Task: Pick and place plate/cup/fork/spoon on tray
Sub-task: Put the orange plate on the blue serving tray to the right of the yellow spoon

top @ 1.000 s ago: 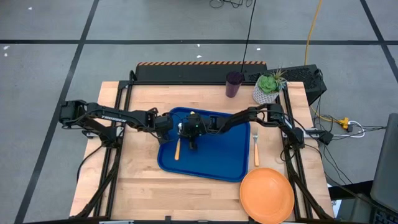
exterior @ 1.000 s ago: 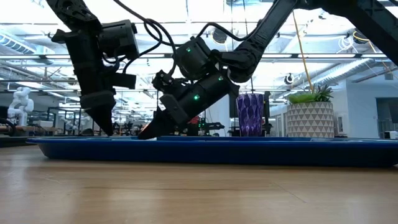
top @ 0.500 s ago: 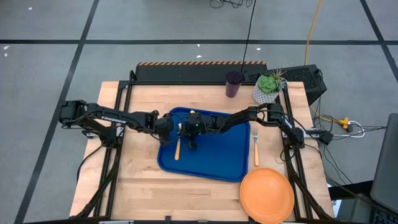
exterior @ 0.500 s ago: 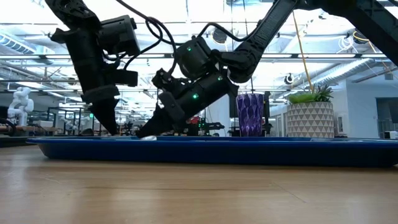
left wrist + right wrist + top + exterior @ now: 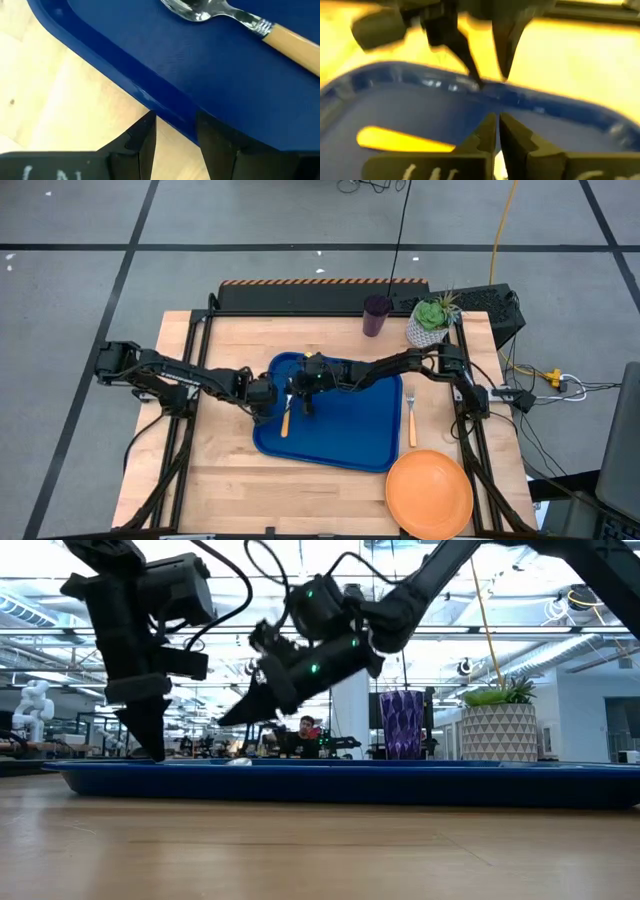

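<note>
The blue tray (image 5: 335, 430) lies mid-worktop (image 5: 215, 480) with the spoon (image 5: 285, 420) already on it. The orange plate (image 5: 429, 493), purple cup (image 5: 376, 315) and fork (image 5: 411, 420) wait outside. The left claw (image 5: 268, 402) straddles the tray's lip, fingers apart. The right claw (image 5: 297, 392), empty, fingers almost together, should lift clear before reaching the fork. The right wrist view is blurred.

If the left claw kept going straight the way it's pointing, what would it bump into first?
Most likely the tray's raised edge. The left gripper points down with its open fingers on either side of the near rim, seemingly just above it. The spoon lies farther in, out of that line.
</note>
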Motion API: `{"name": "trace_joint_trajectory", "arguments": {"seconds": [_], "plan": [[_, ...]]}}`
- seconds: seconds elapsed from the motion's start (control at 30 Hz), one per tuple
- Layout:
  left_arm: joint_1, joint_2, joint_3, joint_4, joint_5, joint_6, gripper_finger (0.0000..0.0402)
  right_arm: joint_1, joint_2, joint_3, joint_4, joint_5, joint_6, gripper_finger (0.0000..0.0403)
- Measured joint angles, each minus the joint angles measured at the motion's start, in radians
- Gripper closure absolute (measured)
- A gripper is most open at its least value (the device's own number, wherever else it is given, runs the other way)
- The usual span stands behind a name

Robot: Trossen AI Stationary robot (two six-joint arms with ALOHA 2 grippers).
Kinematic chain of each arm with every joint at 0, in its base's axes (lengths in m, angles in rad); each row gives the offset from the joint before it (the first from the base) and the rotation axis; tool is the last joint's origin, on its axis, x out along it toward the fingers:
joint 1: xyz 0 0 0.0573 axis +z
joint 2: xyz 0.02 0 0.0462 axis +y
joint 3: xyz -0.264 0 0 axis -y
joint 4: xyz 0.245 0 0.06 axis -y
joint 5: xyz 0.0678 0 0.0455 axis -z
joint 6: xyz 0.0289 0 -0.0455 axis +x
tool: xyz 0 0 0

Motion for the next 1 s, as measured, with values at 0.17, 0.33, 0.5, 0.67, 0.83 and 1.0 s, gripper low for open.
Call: {"name": "trace_joint_trajectory", "arguments": {"seconds": [0.17, 0.33, 0.5, 0.67, 0.83, 1.0], "plan": [[-0.05, 0.0, 0.0, -0.034, 0.004, -0.101, 0.0261, 0.0, -0.092, 0.0, -0.077, 0.018, -0.039, 0.0359], [-0.131, 0.0, 0.0, -0.039, 0.041, -0.208, 0.0261, -0.001, -0.177, -0.007, -0.185, 0.151, -0.116, 0.0346], [-0.229, 0.001, 0.001, -0.036, 0.061, -0.328, 0.0261, -0.014, -0.276, -0.065, -0.191, 0.284, -0.155, 0.0342], [-0.28, 0.002, 0.002, -0.067, 0.049, -0.401, 0.0261, -0.039, -0.391, -0.165, -0.124, 0.293, -0.136, 0.0342], [-0.281, 0.002, 0.002, -0.169, 0.021, -0.423, 0.0261, -0.052, -0.544, -0.304, -0.075, 0.294, -0.133, 0.0342], [-0.281, 0.003, 0.0, -0.206, -0.003, -0.438, 0.0261, -0.052, -0.697, -0.435, -0.077, 0.325, -0.109, 0.0342]]}}
